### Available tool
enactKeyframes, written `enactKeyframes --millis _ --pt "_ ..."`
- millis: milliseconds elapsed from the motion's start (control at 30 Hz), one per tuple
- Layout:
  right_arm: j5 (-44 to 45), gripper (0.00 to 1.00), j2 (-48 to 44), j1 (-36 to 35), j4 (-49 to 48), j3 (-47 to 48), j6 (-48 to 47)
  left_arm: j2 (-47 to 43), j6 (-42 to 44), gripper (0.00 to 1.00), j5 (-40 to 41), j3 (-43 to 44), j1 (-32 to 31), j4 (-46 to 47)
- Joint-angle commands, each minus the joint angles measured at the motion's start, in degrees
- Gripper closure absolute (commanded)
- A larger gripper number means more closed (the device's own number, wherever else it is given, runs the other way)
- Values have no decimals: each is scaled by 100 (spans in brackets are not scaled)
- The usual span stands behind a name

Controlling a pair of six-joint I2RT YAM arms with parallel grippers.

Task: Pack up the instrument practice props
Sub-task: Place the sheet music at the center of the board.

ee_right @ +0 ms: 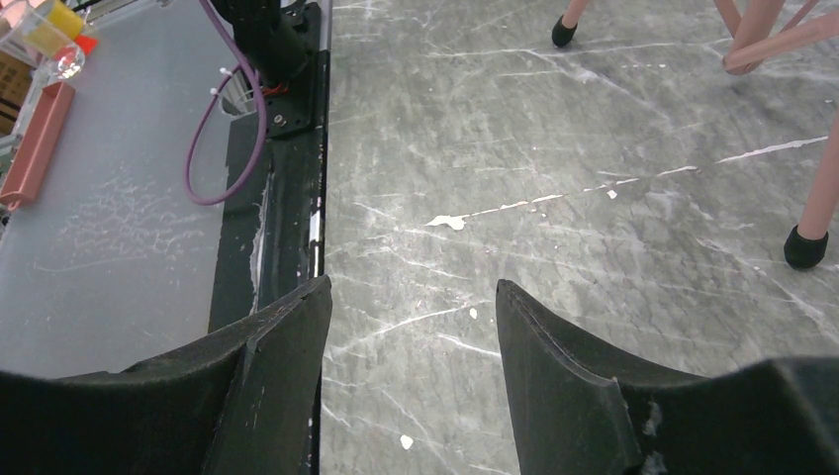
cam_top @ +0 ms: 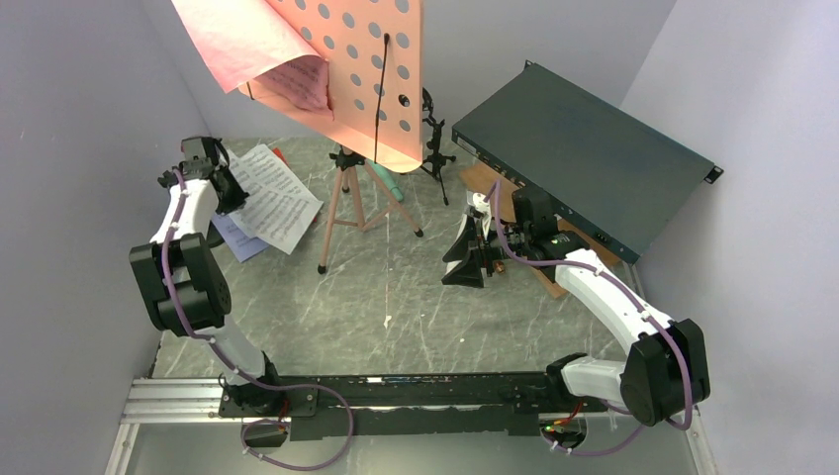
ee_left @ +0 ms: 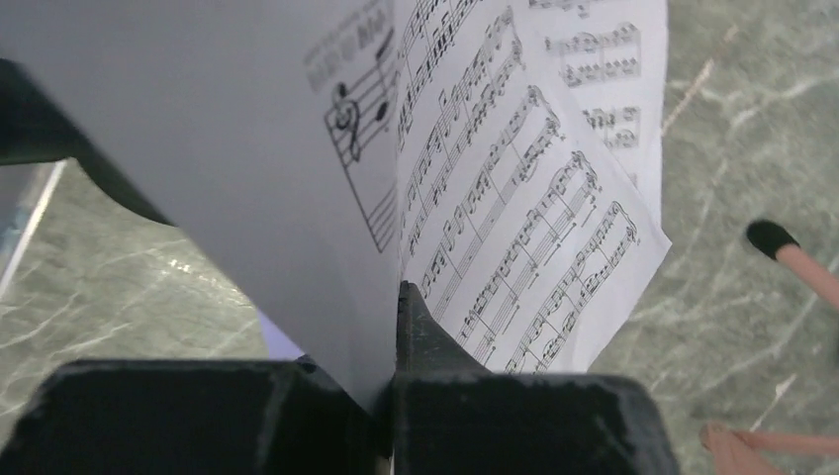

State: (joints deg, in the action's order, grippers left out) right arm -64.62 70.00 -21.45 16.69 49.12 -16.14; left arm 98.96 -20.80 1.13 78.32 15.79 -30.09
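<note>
My left gripper (ee_left: 396,327) is shut on the edge of a white sheet-music page (ee_left: 514,218), which curls up over its fingers. In the top view that gripper (cam_top: 232,194) sits at the left, over the white pages (cam_top: 277,198) and a lavender page (cam_top: 235,240). The pink perforated music tripod (cam_top: 356,59) stands at the back centre with a pink-red page (cam_top: 237,40) hanging off its desk. A green microphone (cam_top: 393,184) lies behind its legs, next to a black microphone mount (cam_top: 435,148). My right gripper (cam_top: 465,259) hovers open and empty over bare table (ee_right: 413,287).
A large dark green metal box (cam_top: 584,158) fills the back right, resting on a brown wooden board (cam_top: 482,178). The tripod's pink legs with black feet (ee_right: 803,247) stand just left of my right gripper. Grey walls close in on both sides. The black base rail (cam_top: 396,391) runs along the near edge.
</note>
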Motion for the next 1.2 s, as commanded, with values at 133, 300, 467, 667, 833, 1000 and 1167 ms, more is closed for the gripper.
enactKeyframes --millis 133,300,467,667,833,1000,1167 --pt "-99 35 -122 14 -67 238 -152 409 -188 65 850 752 38 -522" --pt "-98 35 -101 13 -43 247 -178 199 -38 47 1116 785 -16 -621" --pt "-85 35 -91 10 -21 253 -204 -375 116 35 1299 496 -76 -446" --pt "-72 35 -85 18 -9 257 -231 -1370 238 15 1044 -261 -77 -48" --pt "-63 35 -92 18 10 256 -248 -2323 481 0 34 -1065 -59 483" --pt "-38 35 -91 11 52 277 -298 -3183 661 1 -1336 -1758 -33 922" --pt "-21 35 -58 12 87 286 -350 -3732 472 1 -2263 -2248 -26 1038"
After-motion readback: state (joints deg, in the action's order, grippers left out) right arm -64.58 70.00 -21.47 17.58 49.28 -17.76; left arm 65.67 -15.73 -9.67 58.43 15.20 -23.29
